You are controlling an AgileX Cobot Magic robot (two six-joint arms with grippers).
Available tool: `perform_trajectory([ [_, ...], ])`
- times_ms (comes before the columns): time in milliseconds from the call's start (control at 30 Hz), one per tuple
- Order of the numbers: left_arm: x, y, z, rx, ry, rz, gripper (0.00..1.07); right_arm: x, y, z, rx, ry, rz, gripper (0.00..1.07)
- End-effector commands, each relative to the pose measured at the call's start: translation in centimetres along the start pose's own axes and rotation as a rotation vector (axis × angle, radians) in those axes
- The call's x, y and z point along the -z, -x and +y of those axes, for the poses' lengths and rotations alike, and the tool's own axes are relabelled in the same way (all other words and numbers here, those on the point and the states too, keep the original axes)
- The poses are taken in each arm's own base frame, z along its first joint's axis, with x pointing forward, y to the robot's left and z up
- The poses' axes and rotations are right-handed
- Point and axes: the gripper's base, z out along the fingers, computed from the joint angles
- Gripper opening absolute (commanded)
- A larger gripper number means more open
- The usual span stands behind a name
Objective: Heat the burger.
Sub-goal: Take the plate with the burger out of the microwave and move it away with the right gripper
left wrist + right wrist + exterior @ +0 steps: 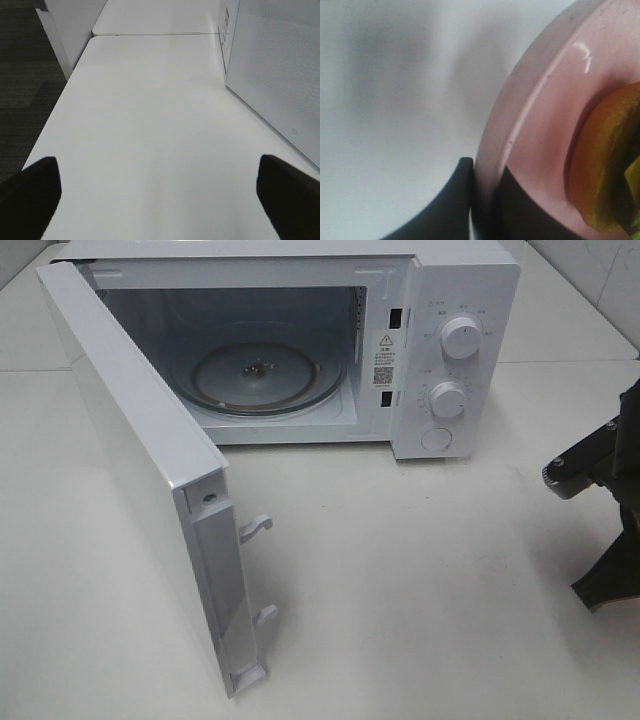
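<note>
The right hand (482, 200) is clamped on the round pink plate's (530, 115) rim; the golden-brown burger (600, 165) sits on that plate just beside it. The left hand (160, 192) is spread apart over the white bench (150, 125). The white microwave (440, 300) stands open, holding only its glass turntable (265, 375).

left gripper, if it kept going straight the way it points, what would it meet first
Probably nothing: the left gripper is open over the bare white table, and the way ahead looks free to the far edge. The microwave stands off to one side, though depth is unclear.

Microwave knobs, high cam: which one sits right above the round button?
The lower knob on the microwave panel. The round button lies directly beneath it, while the upper knob sits higher up the panel, farther from the button.
</note>
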Motion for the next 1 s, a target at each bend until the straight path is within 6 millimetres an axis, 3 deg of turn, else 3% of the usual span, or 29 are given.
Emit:
perform_trajectory([
  [33, 0.2, -0.1, 0.0, 0.002, 0.003, -0.021, 1.00, -1.1, 0.2, -0.5, 0.010, -0.053, 0.006, 0.00],
  [400, 0.2, -0.1, 0.0, 0.002, 0.003, -0.021, 1.00, -4.1, 0.5, 0.6, -0.008, -0.011, 0.057, 0.00],
  [800, 0.2, -0.1, 0.0, 0.002, 0.003, -0.021, 1.00, -7.3, 0.1, 3.4, 0.039, 0.022, 0.114, 0.00],
  [1000, 0.2, -0.1, 0.0, 0.002, 0.003, -0.021, 1.00, -7.7, -0.1, 3.6, 0.033, 0.010, 0.135, 0.02],
])
